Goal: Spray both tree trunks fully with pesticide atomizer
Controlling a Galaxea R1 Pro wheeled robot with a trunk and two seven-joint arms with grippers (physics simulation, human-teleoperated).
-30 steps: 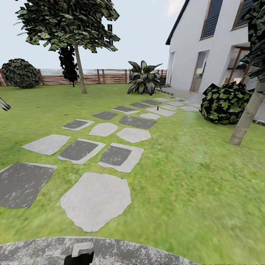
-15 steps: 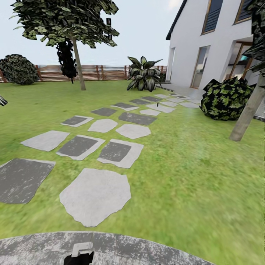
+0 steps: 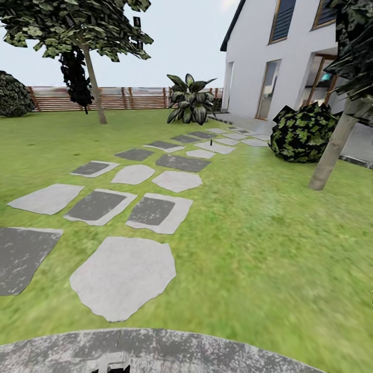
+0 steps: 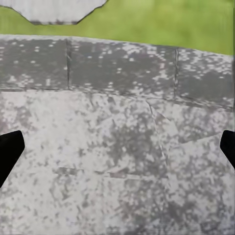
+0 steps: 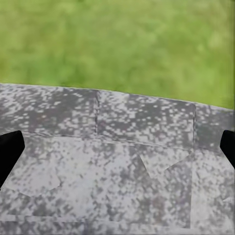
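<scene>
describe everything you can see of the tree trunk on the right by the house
The tree trunk is a bare, smooth, grey-brown mottled column, leaning so its top tilts right. Its base stands in the grass, apart from the stepping stones. A round dark bush sits just to its left, in front of the white house. Dark blocky leaves hide its upper end.

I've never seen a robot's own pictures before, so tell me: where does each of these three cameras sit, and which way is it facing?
Head view: high on the robot, facing forward over the lawn and stepping stones toward the house; mottled grey stone paving shows below.
Left wrist view: on the left arm, looking down at the paving; dark fingers at the edges.
Right wrist view: on the right arm, likewise; fingers.
Both wrist views share paving and grass.
</scene>
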